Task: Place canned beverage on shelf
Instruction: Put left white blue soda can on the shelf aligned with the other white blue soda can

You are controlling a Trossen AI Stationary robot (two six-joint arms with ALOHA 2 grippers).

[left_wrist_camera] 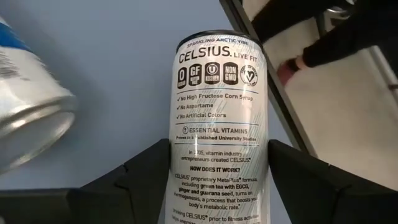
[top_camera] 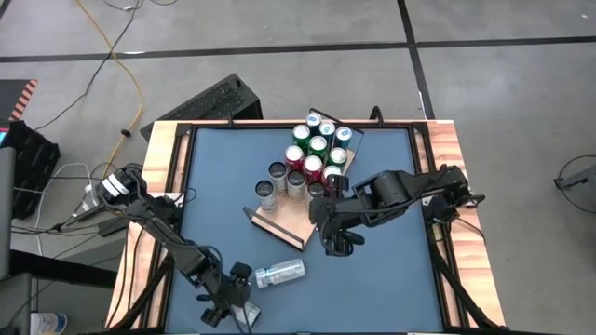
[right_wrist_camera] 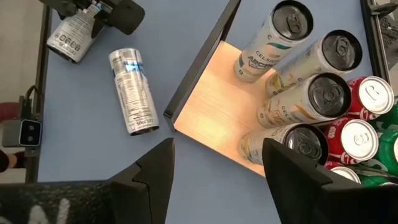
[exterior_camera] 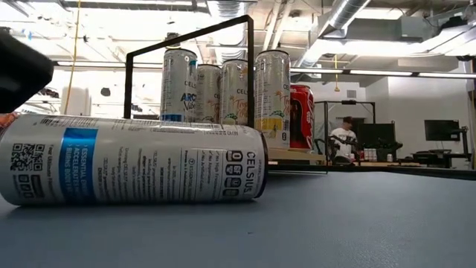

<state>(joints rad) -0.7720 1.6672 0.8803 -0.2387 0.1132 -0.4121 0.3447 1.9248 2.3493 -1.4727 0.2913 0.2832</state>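
Left wrist view shows left claw (left_wrist_camera: 217,180) gripping can (left_wrist_camera: 219,124).

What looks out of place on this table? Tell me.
One silver-and-blue slim can lies on its side on the blue tabletop, off the light-wood shelf where the other cans stand upright. The left gripper holds another white slim can nearby.

Cans (top_camera: 312,154) stand on the shelf (top_camera: 285,221); another can (top_camera: 279,274) lies nearby.
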